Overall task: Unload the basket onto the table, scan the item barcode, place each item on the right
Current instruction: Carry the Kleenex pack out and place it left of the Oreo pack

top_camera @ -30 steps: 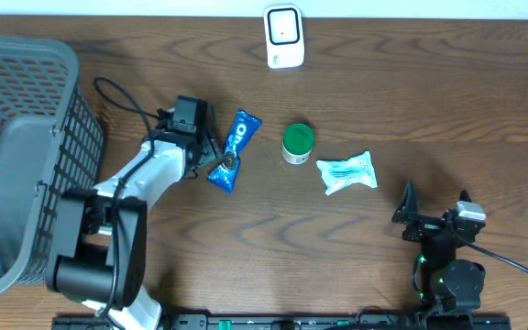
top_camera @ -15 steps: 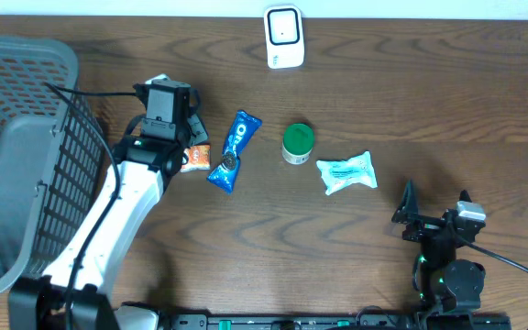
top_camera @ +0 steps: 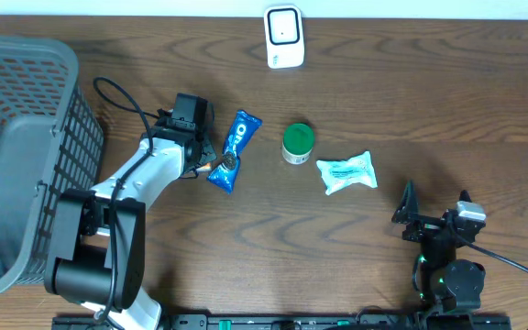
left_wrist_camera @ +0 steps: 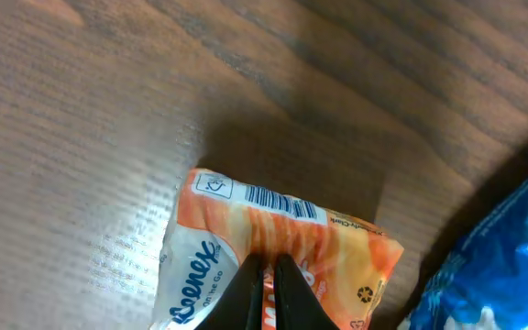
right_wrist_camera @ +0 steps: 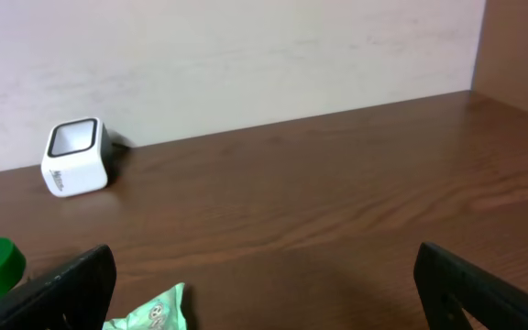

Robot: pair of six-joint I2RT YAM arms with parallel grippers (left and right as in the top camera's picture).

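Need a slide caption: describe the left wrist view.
Left claw pinches an orange Kleenex pack, barcode facing the camera, beside a blue wrapper.

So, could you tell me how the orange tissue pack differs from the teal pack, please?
The orange tissue pack is orange and white; the teal pack is teal and white. The left tool pinches the orange one; the teal one lies untouched. Both are small soft wrapped packs.
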